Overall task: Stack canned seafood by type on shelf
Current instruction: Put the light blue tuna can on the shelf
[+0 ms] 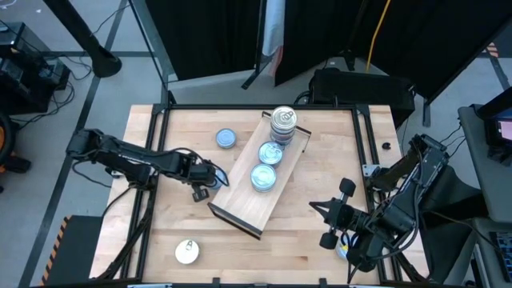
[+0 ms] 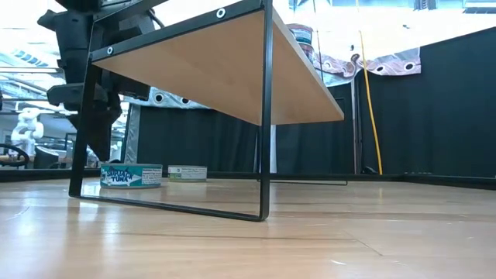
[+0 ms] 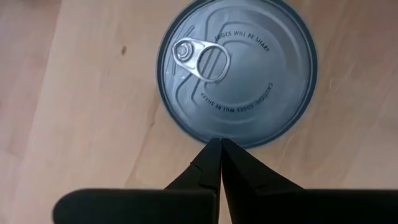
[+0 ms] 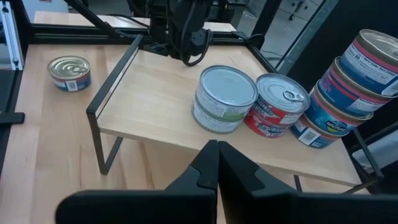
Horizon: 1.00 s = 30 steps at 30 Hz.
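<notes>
A lone tin (image 1: 186, 252) is seen at seven o'clock on the wooden table (image 1: 304, 232). The right gripper (image 1: 330, 214), clenched and empty, waits at four o'clock. The left gripper (image 1: 202, 190), clenched on nothing, is placed beside the shelf (image 1: 240, 212), which holds tins (image 1: 264, 177) toward twelve. Another tin (image 1: 226, 138) lies beyond. Black curtains (image 2: 434, 108) are shown in the high and low views.

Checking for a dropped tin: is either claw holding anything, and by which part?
Nothing is held. The left claw is shut and empty beside a tin; the right claw is shut and empty.
</notes>
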Available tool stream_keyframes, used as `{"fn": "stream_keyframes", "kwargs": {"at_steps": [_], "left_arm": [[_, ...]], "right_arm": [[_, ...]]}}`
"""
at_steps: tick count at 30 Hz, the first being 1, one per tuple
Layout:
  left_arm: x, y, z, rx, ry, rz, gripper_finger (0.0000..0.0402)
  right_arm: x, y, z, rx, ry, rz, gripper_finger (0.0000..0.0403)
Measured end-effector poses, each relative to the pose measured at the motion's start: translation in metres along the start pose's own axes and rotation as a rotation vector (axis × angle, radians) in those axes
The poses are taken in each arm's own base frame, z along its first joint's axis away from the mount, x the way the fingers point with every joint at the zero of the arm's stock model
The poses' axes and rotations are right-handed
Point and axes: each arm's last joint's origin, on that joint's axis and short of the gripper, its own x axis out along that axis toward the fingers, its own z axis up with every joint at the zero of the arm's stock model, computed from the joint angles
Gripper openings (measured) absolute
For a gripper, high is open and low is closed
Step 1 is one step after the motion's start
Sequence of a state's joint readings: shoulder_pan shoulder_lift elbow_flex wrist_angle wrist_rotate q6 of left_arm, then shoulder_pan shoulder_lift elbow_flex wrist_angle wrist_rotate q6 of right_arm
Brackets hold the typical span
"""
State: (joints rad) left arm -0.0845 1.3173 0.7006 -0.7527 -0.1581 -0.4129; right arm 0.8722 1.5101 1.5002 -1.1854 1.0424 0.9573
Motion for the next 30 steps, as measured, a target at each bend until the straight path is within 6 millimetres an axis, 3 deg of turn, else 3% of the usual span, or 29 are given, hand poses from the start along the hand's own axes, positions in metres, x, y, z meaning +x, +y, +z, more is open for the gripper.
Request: {"fn": "stream_keyframes", "kwargs": {"at_steps": [13, 22, 30], "left_arm": [[0.006, -0.001, 0.001, 0.005, 0.025, 0.01, 0.0014], [-0.01, 0.001, 0.0, -0.006, 0.056, 0.025, 0.0014], [0.001, 0.001, -0.005, 0.0, 0.039, 0.006, 0.0014]], "right_arm": [[0.0, 0.001, 0.0, 0.005, -0.001, 0.003, 0.0], [0.0, 0.001, 0.0, 0.007, -0.001, 0.003, 0.0], [0.0, 0.001, 0.0, 0.007, -0.001, 0.003, 0.0]]}}
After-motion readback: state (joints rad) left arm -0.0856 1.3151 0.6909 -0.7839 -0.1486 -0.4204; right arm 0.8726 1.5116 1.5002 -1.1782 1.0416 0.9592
